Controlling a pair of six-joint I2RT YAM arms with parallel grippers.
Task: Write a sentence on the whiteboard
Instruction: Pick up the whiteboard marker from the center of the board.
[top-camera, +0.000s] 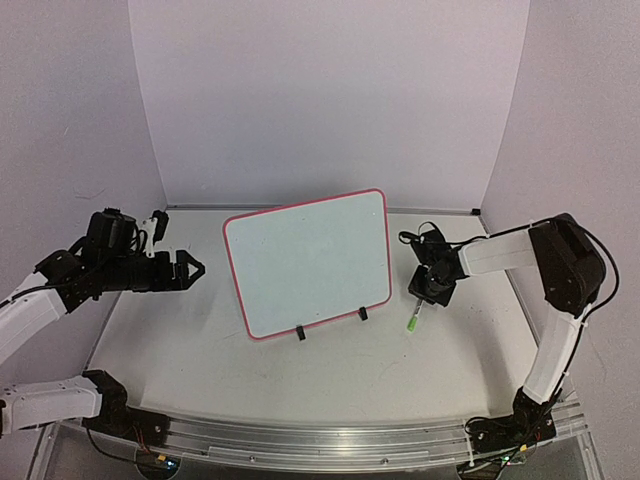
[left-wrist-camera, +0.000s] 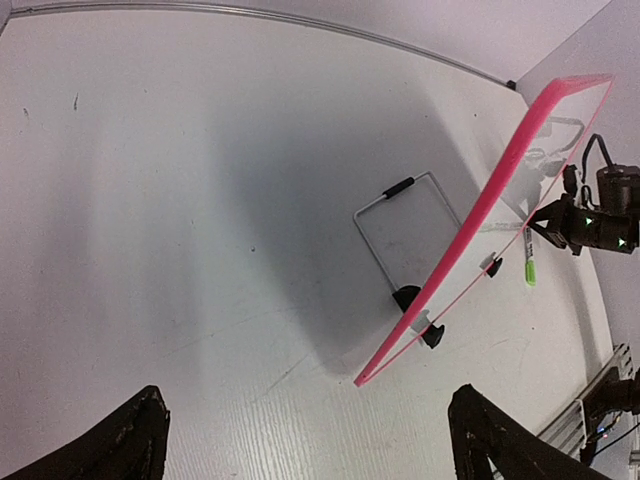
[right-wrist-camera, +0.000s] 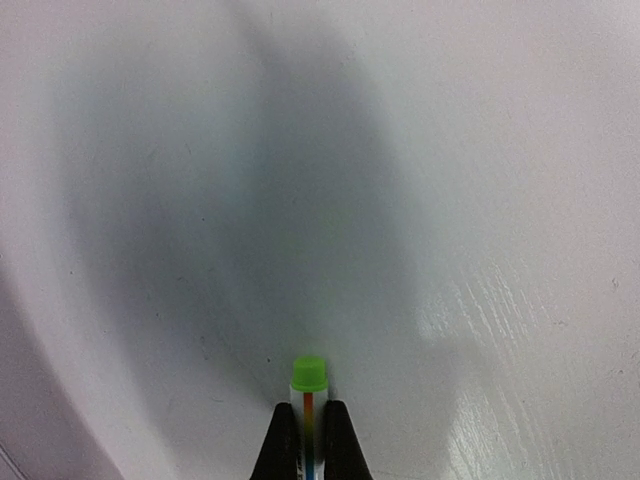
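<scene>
Overhead: whiteboard (top-camera: 308, 262) stands mid-table, tilted back on two black clip feet (top-camera: 300, 333), face plain pale. Left fingers (top-camera: 190, 270) spread, hovering well left of whiteboard. Right fingers (top-camera: 428, 292) just right of whiteboard, pinching green-capped marker (top-camera: 412, 322), cap end down toward table (top-camera: 200, 370).
Left wrist: own fingers (left-wrist-camera: 130, 445) wide apart at lower corners; whiteboard (left-wrist-camera: 480, 215) edge-on at right, wire stand (left-wrist-camera: 400, 215) behind it.
Right wrist: fingers (right-wrist-camera: 283, 450) pressed onto marker (right-wrist-camera: 308, 372) barrel, green cap pointing at table (right-wrist-camera: 500, 200).
</scene>
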